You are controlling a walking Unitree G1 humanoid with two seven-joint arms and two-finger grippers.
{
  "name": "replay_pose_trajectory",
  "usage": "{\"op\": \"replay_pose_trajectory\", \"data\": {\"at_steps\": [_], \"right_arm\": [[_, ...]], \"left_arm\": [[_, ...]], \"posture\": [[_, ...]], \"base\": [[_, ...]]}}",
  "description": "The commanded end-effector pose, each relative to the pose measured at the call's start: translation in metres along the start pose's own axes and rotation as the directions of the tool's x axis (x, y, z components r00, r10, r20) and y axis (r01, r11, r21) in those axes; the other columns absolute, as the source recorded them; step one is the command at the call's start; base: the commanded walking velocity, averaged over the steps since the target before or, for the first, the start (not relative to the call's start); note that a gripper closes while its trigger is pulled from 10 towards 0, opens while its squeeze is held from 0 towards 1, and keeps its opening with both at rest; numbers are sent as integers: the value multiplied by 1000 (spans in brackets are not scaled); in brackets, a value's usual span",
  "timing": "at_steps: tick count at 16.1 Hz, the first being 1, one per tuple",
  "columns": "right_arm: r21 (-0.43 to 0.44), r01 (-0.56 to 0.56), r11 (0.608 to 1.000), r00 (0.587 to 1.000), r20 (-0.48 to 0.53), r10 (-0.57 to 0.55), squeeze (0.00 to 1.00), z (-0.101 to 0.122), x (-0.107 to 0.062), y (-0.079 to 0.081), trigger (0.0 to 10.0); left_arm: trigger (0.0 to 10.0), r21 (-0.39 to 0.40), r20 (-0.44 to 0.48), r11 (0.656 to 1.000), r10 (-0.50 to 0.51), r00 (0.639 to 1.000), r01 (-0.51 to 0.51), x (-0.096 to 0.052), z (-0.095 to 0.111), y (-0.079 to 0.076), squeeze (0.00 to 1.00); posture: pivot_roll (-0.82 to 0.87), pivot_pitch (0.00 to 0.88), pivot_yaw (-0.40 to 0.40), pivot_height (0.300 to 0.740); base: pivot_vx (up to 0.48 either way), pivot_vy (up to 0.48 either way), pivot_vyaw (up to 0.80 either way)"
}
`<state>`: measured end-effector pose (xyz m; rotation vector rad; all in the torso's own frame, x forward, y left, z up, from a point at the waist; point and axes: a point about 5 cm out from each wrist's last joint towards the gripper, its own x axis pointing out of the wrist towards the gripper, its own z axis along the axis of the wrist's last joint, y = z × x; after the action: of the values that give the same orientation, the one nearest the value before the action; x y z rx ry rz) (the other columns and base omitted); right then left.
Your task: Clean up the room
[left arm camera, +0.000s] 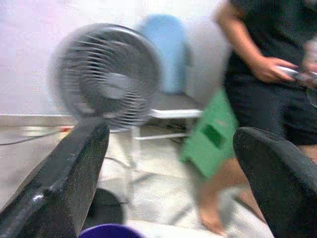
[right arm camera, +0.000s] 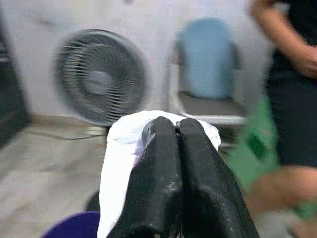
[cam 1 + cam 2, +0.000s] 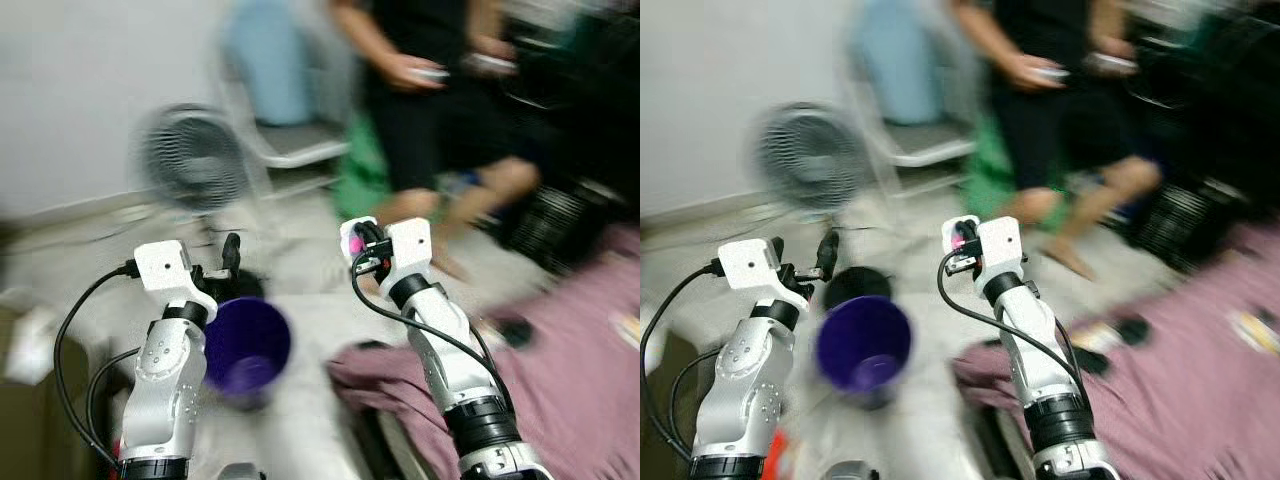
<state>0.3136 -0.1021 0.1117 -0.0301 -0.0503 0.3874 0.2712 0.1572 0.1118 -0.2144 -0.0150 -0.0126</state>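
Robot carrying litter toward the purple bin.
Right gripper pinches a soft, light white wrapper to the right of the bin; left gripper gapes, holding nothing.

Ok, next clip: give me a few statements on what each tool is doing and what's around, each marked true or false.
1. The right tool is shut on a white crumpled item. True.
2. The left tool has its fingers clamped together. False: its fingers stand wide apart with nothing between them.
3. A purple bucket sits low between the two arms. True.
4. The floor fan stands to the robot's right of the person. False: it stands to the robot's left of the person.
5. The person is holding something in their hands. True, though blur hides what it is.
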Motion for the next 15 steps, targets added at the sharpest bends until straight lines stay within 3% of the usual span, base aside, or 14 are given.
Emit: {"op": "replay_pose_trajectory", "data": {"at_steps": [1,15], "right_arm": [[-11,0,1000,1000,10,0,0,3,3,-2,10000],[-22,2,1000,1000,19,-2,0,4,5,-3,10000]], "left_arm": [[10000,5,-15,1000,2,1000,-2,2,-3,-2,0],[10000,-4,-7,1000,-18,1000,18,4,-2,-4,0]], "posture": [[18,3,-21,740],[14,0,-23,740]], "base": [[0,0,800],[0,0,800]]}}
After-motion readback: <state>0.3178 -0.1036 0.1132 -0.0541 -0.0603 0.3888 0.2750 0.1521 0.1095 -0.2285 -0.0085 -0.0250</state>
